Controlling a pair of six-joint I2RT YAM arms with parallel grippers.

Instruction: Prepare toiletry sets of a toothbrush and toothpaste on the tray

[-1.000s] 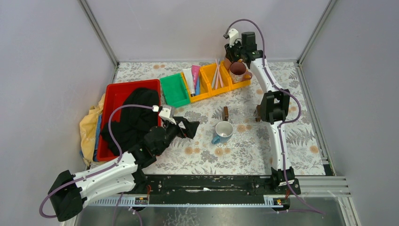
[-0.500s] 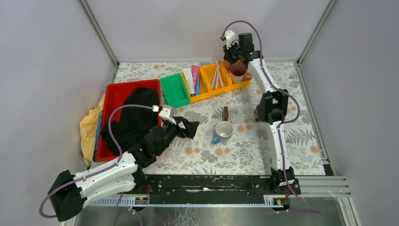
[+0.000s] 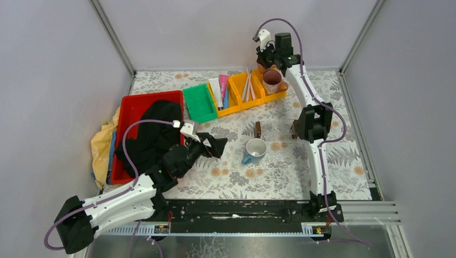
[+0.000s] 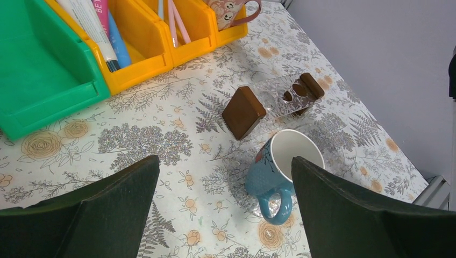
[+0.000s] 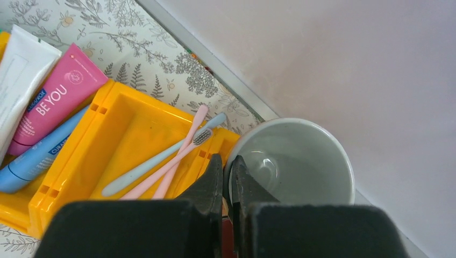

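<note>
Left gripper (image 4: 223, 166) is wide open with nothing in it, high over the table, and the blue mug (image 4: 282, 172) is just past it. Further back is the yellow bin (image 5: 67, 156). The toothpaste (image 5: 59, 99) tubes lie in its left slot, and the three toothbrushes (image 5: 177, 153) are in the middle one. Right gripper (image 5: 227, 161) is at the back, pinched on the rim of the far mug (image 5: 301, 156) in the right slot.
</note>
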